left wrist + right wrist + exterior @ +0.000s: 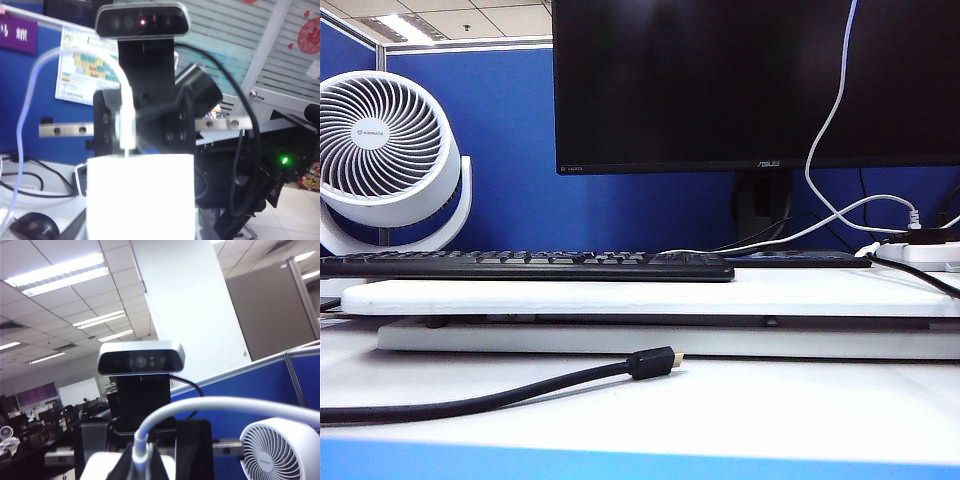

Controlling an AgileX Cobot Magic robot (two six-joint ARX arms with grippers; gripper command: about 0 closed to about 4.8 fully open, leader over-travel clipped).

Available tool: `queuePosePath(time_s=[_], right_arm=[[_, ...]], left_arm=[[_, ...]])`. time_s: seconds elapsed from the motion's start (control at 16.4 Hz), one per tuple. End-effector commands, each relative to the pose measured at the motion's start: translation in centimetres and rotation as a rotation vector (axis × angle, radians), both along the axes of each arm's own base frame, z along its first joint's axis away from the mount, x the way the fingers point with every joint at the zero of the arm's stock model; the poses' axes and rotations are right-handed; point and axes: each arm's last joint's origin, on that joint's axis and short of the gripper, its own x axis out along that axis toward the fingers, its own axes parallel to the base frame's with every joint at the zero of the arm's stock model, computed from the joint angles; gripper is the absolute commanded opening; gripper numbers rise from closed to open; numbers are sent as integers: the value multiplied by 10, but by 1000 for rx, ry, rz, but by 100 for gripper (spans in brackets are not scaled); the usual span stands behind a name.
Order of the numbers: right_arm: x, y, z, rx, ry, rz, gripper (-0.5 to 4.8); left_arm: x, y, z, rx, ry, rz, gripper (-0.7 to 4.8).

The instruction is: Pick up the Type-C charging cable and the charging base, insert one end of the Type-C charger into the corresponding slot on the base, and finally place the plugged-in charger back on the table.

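Note:
In the left wrist view the white charging base [140, 197] fills the space in my left gripper, which is shut on it, its fingers hidden behind the block. My right gripper [127, 142] faces it, shut on the white plug [126, 125] of the Type-C charging cable [35, 80]. The plug's tip meets the base's end face; how deep it sits I cannot tell. In the right wrist view my right gripper [140, 462] pinches the plug in front of the base [100, 465], and the cable [225, 405] arches away. Neither gripper appears in the exterior view.
On the table [770, 410] lies a thick black gold-tipped cable [520, 390]. A black keyboard [520, 265] rests on the white riser board [620, 297]. Behind stand a monitor [750, 80], a white fan [385, 150] and a power strip [920, 255]. A thin white cord [832, 110] hangs from above.

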Motion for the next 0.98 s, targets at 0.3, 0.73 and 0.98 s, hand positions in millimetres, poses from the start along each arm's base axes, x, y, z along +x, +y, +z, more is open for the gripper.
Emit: queuePosePath(time_s=[0.3,0.73,0.98], right_arm=[[1,2,-4,-88,-8,34,-6],[2,5,-12,-171,72,123,-6],[2,5,-14,-183,112,143,-6]], left_arm=[[-3,2,7,-26,-34,-6,111],[-3,2,6,-13,3,-3,111],[-3,2,6,-10,7,-2,111]])
